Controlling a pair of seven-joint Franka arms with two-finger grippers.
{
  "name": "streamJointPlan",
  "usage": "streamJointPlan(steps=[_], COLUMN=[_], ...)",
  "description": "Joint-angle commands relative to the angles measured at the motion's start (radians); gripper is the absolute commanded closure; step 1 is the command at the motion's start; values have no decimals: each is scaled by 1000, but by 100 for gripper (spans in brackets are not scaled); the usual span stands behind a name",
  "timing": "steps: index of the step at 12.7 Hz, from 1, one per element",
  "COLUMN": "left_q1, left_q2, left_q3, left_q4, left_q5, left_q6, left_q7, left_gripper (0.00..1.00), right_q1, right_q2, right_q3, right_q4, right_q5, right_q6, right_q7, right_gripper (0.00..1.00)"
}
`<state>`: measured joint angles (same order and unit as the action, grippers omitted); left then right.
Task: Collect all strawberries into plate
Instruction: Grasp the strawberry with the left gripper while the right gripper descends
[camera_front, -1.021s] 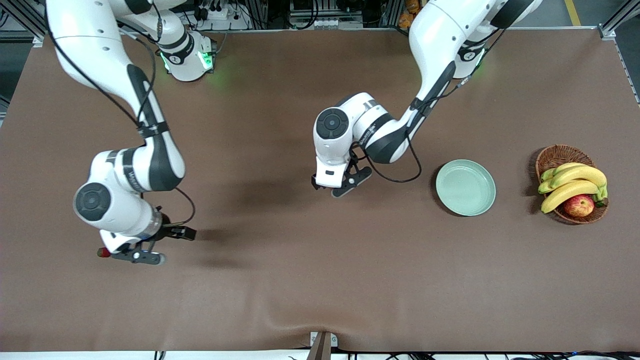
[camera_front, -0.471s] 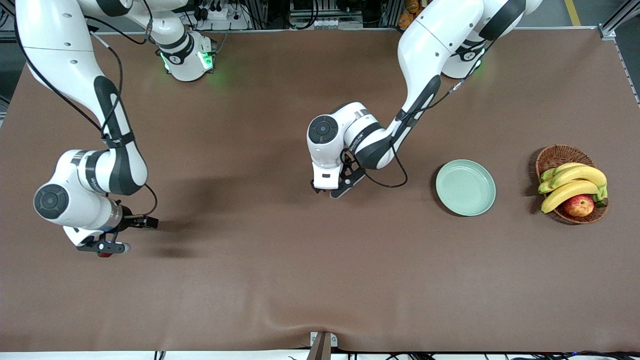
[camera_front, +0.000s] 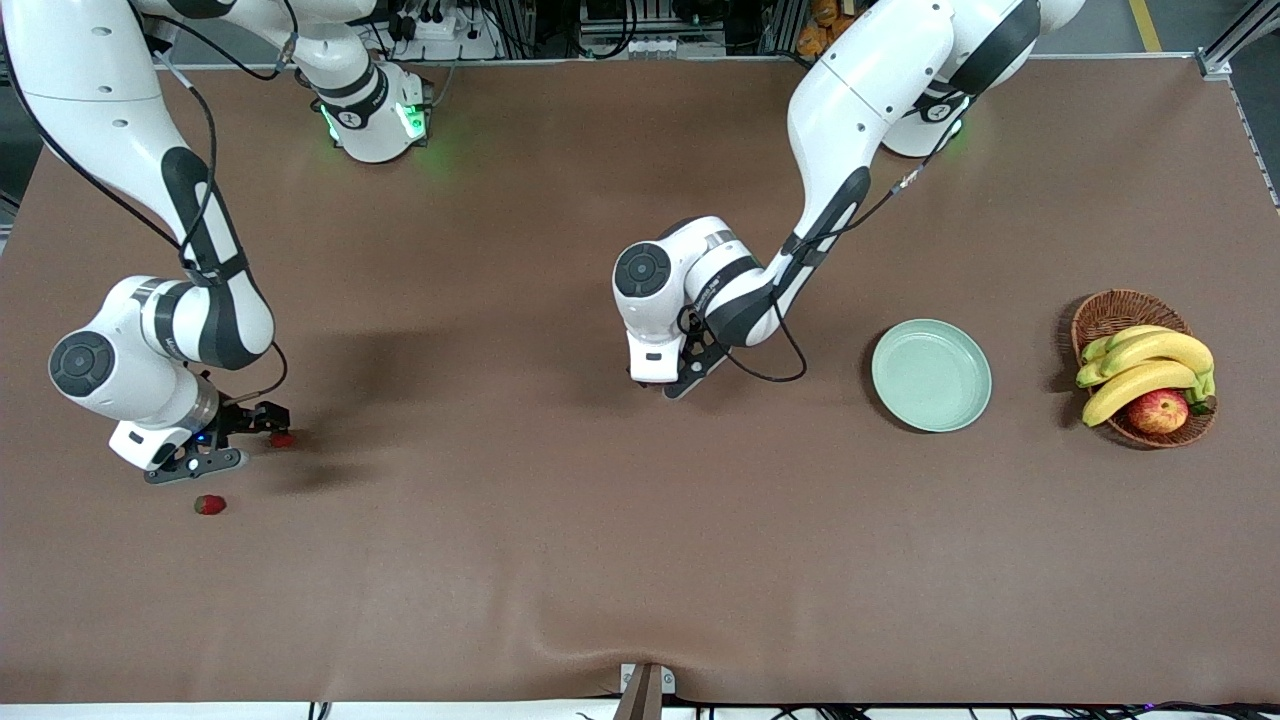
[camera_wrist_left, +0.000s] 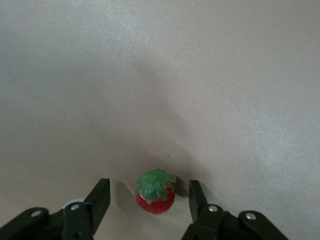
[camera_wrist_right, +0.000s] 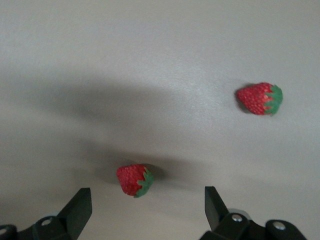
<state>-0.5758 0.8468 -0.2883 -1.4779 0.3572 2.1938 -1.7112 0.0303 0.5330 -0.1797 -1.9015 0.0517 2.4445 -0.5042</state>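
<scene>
Left gripper (camera_wrist_left: 149, 200) half-closed astride strawberry (camera_wrist_left: 156, 191), well apart from plate (camera_front: 931, 375), nothing held; off-centre squeeze may squirt berry out; right gripper (camera_wrist_right: 148, 206) wide open, empty

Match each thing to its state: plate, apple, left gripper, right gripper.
Things:
A. plate
B. apple
C. left gripper
D. right gripper

States:
1. in the wicker basket, beside the bananas
2. open, with two strawberries in its wrist view
3. empty, on the table
4. fingers apart on either side of one strawberry, with a gap at each side

Pairs: A-3, B-1, C-4, D-2
</scene>
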Motion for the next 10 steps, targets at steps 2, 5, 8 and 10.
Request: streamJointPlan(steps=[2,5,8,10], left_q1=[-12,4,56,124], left_q2=[12,-11,-81,-148], left_q3=[8,8,6,-8], left_q4=[22,22,16,-4], left_q5=[25,28,26,16], left_q6=[3,3,-12,-55], left_q7=[-31,-15,-13,14], left_gripper=[76,100,100,100], right_q1=[-17,-23,-21,-12], right_q2=[-21,-13,18,21], right_q3=[17,17,19,20], right_q4=[-28,-25,-25,-27], right_q5=[-67,-85,-82,-82], right_q6=[18,25,122,122], right_q7=[-262,-483,-670,-680], right_gripper=[0,0,0,0])
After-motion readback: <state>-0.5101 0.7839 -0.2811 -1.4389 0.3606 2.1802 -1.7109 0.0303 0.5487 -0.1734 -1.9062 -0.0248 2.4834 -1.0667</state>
